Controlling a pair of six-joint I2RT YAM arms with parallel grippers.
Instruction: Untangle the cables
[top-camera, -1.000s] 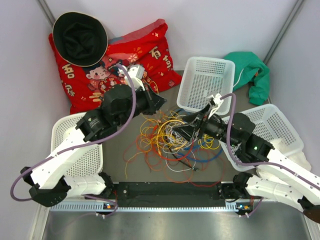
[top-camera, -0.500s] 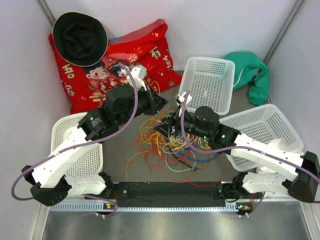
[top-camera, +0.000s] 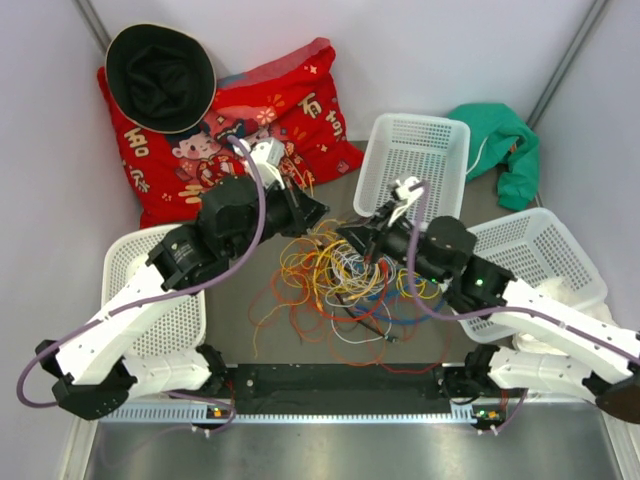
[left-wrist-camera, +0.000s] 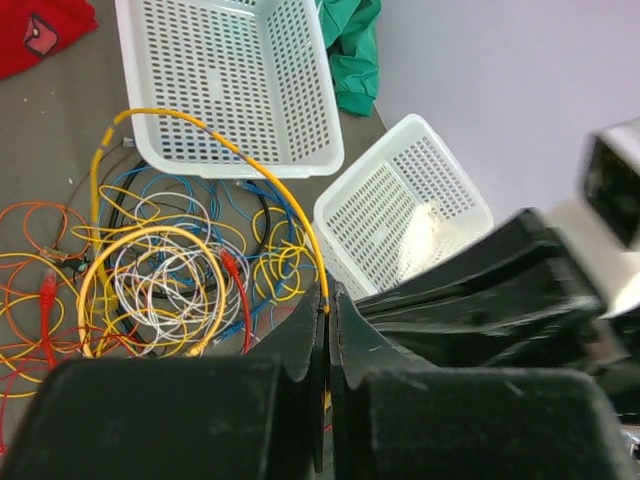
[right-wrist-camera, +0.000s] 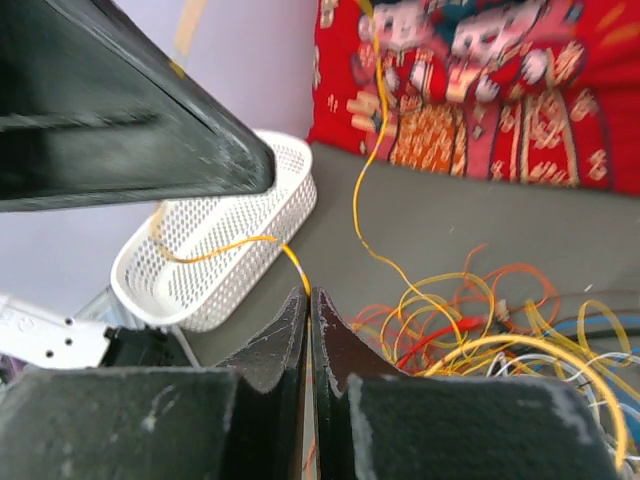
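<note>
- The left gripper (left-wrist-camera: 327, 292) was clamped fully shut on a yellow cable (left-wrist-camera: 250, 160), which arched away from its fingertips over the pile toward a white basket (left-wrist-camera: 300, 90).
- The right gripper (right-wrist-camera: 308, 293) was likewise closed tight, pinching a thin yellow strand (right-wrist-camera: 230, 247) at its tips.
- From above, the 2 grippers sat near each other at the far edge of the heap.
- The cables (top-camera: 340, 275) lay tangled mid-table (top-camera: 225, 330), with a side basket (top-camera: 545, 255) to their right.
- A red cushion (top-camera: 250, 110) and a black hat (top-camera: 160, 75) lay beyond.
</note>
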